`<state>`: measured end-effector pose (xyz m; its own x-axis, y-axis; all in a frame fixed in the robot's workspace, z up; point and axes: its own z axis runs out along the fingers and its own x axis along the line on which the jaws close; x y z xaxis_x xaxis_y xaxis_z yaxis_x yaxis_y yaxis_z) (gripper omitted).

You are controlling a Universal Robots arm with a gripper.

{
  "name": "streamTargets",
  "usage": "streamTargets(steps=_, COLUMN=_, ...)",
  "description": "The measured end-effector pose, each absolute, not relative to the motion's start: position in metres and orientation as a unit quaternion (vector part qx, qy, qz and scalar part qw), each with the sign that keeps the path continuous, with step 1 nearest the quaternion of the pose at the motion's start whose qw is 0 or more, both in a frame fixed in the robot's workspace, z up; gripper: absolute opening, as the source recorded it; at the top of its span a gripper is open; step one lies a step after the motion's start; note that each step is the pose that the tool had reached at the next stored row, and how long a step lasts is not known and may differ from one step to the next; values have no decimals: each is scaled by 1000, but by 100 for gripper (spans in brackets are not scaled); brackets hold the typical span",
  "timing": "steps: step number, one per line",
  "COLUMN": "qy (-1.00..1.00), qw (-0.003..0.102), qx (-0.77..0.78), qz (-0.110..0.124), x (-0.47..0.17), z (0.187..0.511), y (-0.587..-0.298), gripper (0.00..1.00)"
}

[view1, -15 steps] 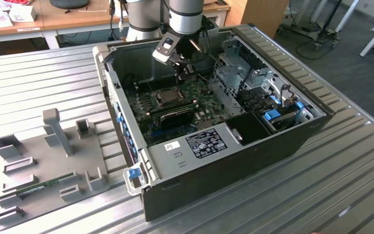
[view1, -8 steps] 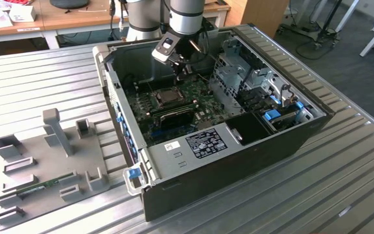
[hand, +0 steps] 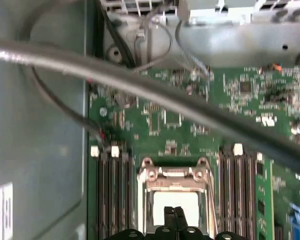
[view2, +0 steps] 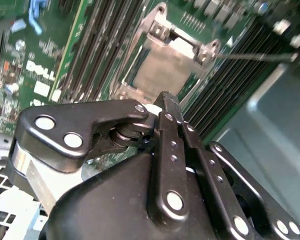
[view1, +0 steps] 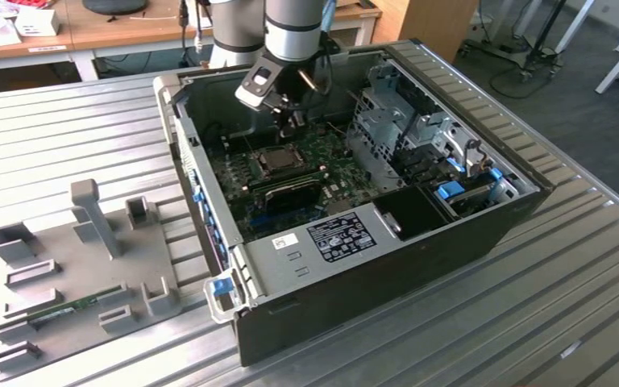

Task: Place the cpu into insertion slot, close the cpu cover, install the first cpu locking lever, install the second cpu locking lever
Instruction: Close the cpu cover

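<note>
Ribbed grey metal forms the table [view1: 62,113], which carries an open computer case [view1: 396,266], with wooden desks [view1: 126,28] behind. Inside the case, the jaws are clenched together on nothing, poised just over the cpu [hand: 176,199], which lies in the insertion slot [view1: 277,159] with the cpu cover [hand: 173,181] folded down around it.

The black tool [view2: 166,100], fingers pressed together, points its tip at the cpu [view2: 165,70], framed by the silvery cpu cover [view2: 140,47] on the green motherboard [view2: 45,60], between black memory slots [view2: 102,45].
</note>
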<state>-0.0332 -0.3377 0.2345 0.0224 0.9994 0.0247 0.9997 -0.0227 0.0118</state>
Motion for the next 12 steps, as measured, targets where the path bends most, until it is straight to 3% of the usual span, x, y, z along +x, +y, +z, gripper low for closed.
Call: streamTargets(steps=12, qy=-710, qw=5, qx=-704, qz=-13, x=-54, z=233, y=-340, gripper=11)
